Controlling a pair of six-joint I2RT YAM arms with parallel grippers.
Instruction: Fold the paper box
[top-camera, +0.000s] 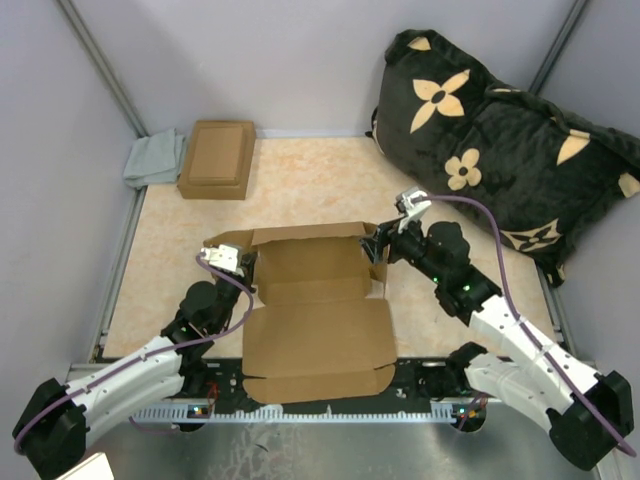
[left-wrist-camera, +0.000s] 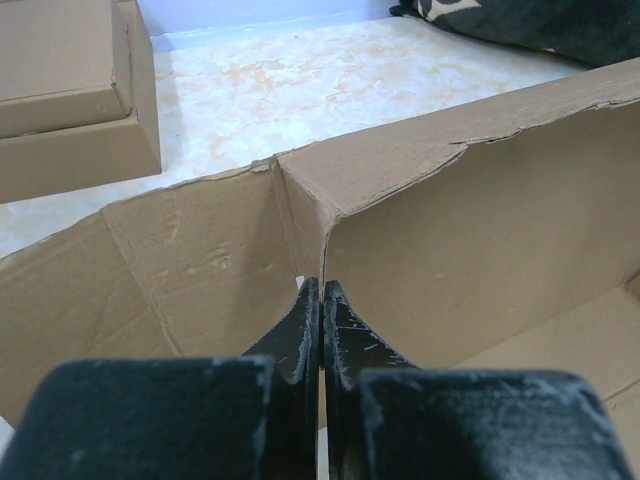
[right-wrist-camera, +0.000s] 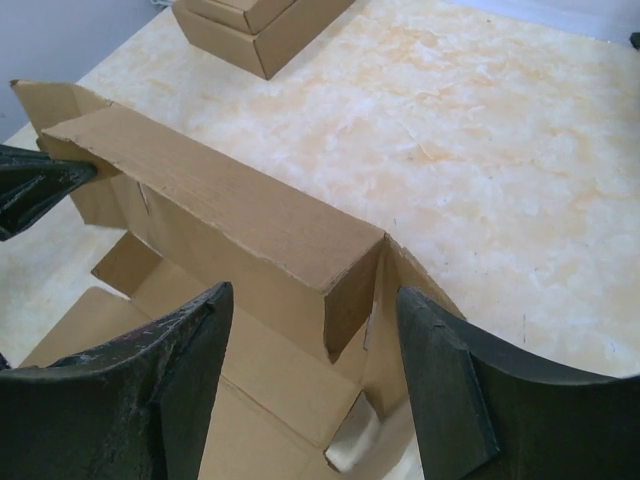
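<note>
Top external: half-folded paper box (top-camera: 315, 335), left pincer (top-camera: 247, 266) tight on it, right pincer (top-camera: 380, 250) apart.

The paper box (top-camera: 318, 335) is plain tan-brown, the surface (top-camera: 320, 185) cream mottled orange, the cushion (top-camera: 500, 150) black with tan flowers, and the cloth (top-camera: 155, 160) grey-green.
</note>
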